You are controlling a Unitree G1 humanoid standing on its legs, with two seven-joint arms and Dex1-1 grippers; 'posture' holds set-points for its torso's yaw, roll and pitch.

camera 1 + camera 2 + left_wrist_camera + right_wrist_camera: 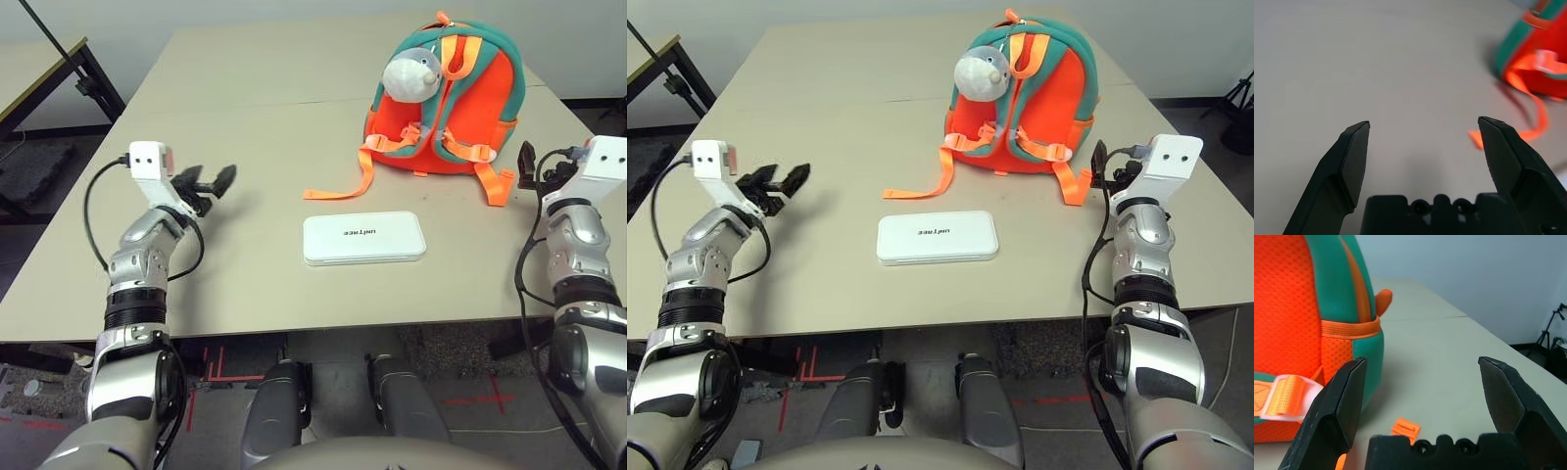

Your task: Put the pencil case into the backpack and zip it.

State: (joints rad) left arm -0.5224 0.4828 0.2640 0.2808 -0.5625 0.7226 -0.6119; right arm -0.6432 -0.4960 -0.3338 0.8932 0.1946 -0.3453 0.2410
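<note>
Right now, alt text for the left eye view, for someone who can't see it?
An orange and teal backpack stands on a table, a white pencil case lying flat nearer the robot. The left gripper, fingers open, hovers left of the case; the right gripper is beside the backpack.

The desk (260, 117) is presenting a plain, pale beige top with a thin seam running across its far part; its near edge is running straight in front of the robot. The backpack (480, 88), orange with teal trim, is standing upright on the far right part of the top, its shoulder-strap side facing the robot; a grey-and-white plush charm (411, 75) is hanging against its upper left. One loose orange strap (366, 176) is trailing onto the top toward the left; another orange strap (495, 184) is lying at the bag's near right. The white pencil case (362, 238) is lying flat between the backpack and the near edge, apart from both; its face is showing small dark lettering.
</note>
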